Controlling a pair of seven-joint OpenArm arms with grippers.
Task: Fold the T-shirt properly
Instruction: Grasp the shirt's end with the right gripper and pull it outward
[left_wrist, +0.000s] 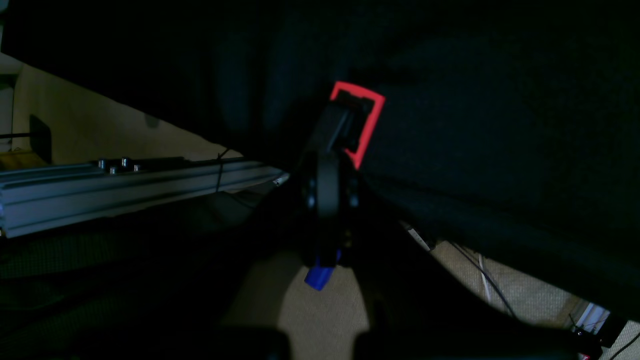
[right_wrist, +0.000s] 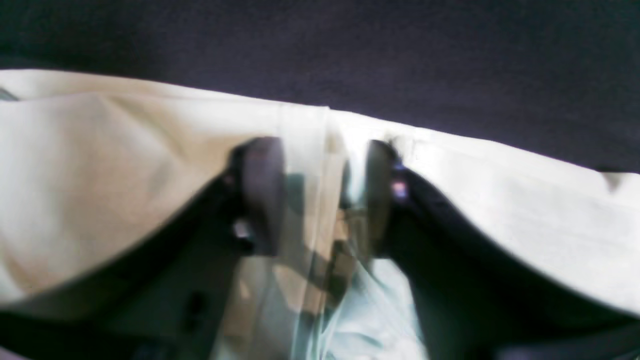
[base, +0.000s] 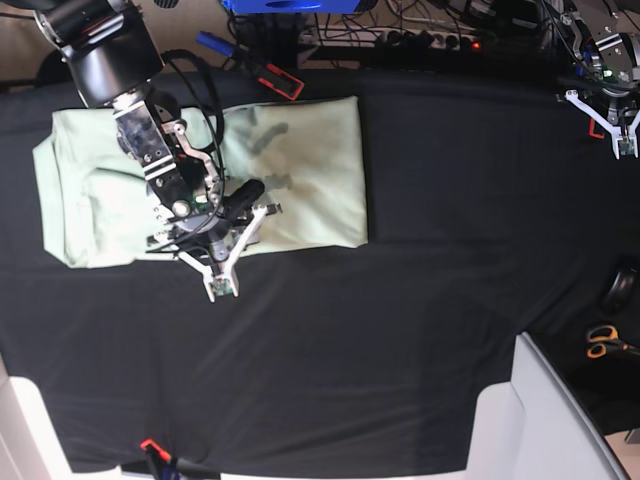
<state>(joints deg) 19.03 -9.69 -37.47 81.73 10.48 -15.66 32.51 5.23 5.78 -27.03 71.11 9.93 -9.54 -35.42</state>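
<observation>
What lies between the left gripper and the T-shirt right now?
Only bare black table cloth lies between the left gripper and the T-shirt, as the base view shows.

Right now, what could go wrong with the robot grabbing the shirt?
1. The right gripper sits at the T-shirt near edge with a bunched ridge of cloth between its fingers; it might pinch only one layer, so the fold comes out crooked.
2. It might catch the black table cover underneath too.
3. The left gripper is parked far away, so nothing holds the shirt down.
</observation>
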